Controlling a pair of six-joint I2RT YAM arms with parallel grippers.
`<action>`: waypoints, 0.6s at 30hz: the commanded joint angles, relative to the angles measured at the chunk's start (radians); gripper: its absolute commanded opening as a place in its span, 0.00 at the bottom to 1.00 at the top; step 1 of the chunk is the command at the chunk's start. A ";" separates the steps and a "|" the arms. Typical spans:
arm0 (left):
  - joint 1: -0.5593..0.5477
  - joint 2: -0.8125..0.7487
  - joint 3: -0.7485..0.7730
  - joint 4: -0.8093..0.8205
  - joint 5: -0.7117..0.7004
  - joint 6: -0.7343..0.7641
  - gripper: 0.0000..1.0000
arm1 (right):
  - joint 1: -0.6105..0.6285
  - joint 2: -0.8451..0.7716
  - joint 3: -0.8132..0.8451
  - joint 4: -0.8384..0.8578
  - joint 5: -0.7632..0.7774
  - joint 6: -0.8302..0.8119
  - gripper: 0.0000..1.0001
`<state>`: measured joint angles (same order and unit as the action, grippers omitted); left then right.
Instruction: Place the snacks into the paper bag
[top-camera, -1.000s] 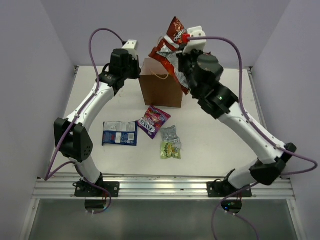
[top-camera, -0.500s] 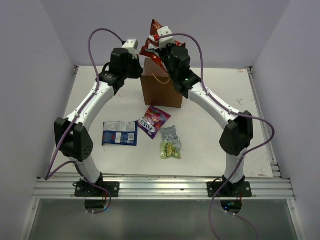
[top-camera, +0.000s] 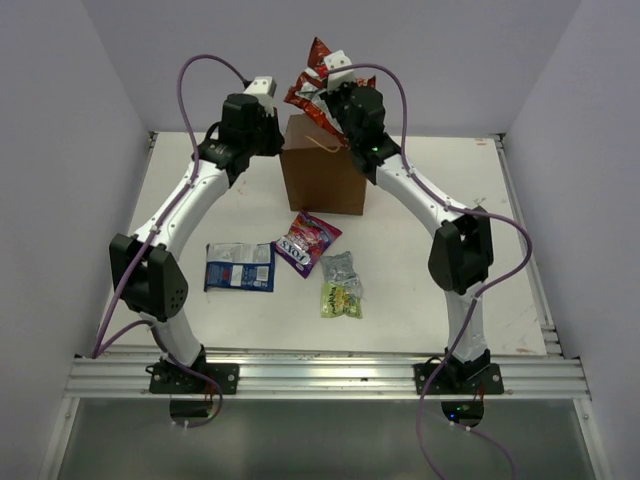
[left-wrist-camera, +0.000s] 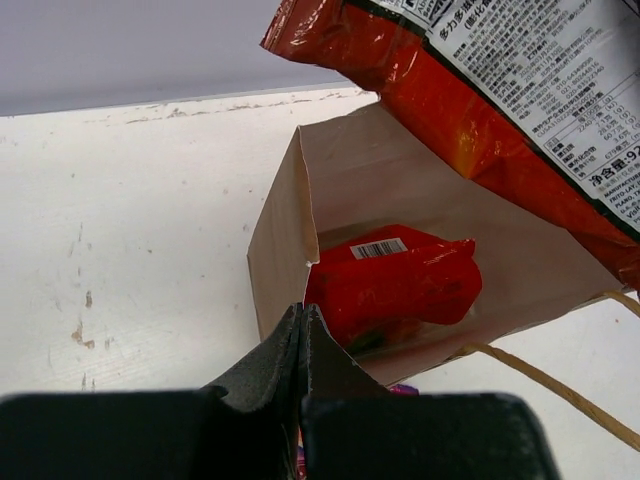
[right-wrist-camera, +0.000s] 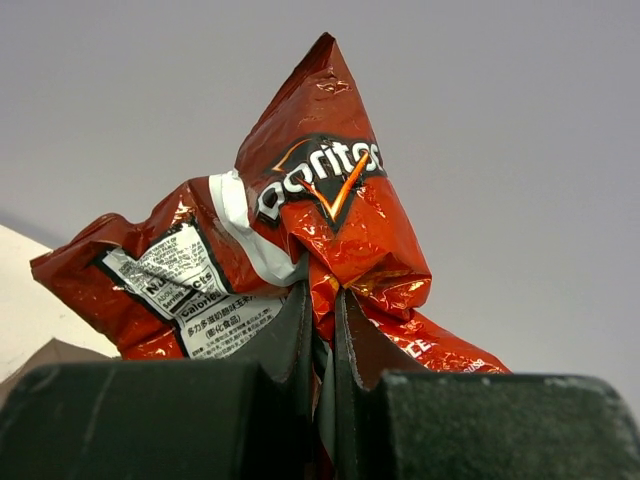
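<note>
The brown paper bag (top-camera: 320, 178) stands open at the back middle of the table. My left gripper (top-camera: 279, 140) is shut on the bag's left rim (left-wrist-camera: 285, 235), its fingertips (left-wrist-camera: 302, 312) pinched at the rim's corner. A square red packet (left-wrist-camera: 392, 285) lies inside the bag. My right gripper (top-camera: 327, 102) is shut on a crumpled red-orange Doritos packet (right-wrist-camera: 320, 195) and holds it above the bag's mouth (top-camera: 312, 82); it hangs at the top of the left wrist view (left-wrist-camera: 500, 90). Blue-white (top-camera: 240, 267), purple (top-camera: 307, 241), silver-grey (top-camera: 340, 266) and yellow-green (top-camera: 341, 299) packets lie in front of the bag.
A cord handle (left-wrist-camera: 540, 380) hangs on the bag's near side. Grey walls close the table (top-camera: 430, 290) at the back and sides. A metal rail (top-camera: 320, 375) runs along the near edge by the arm bases.
My right arm has swung left and carried the red-orange packet from right of the bag to above its mouth. My left gripper has stayed on the bag's rim.
</note>
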<state>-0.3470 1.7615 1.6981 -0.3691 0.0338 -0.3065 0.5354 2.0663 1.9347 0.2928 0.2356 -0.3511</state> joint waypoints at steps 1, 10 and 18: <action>0.011 -0.004 0.057 0.013 -0.024 0.021 0.00 | -0.006 0.018 0.096 0.068 -0.047 0.018 0.00; 0.011 -0.010 0.058 0.004 -0.029 0.027 0.00 | -0.023 0.060 0.141 0.054 -0.091 0.011 0.00; 0.011 -0.020 0.041 0.004 -0.029 0.029 0.00 | -0.041 0.081 0.168 0.055 -0.107 0.026 0.00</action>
<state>-0.3470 1.7618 1.7004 -0.3771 0.0135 -0.2951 0.5053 2.1357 2.0426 0.2928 0.1467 -0.3397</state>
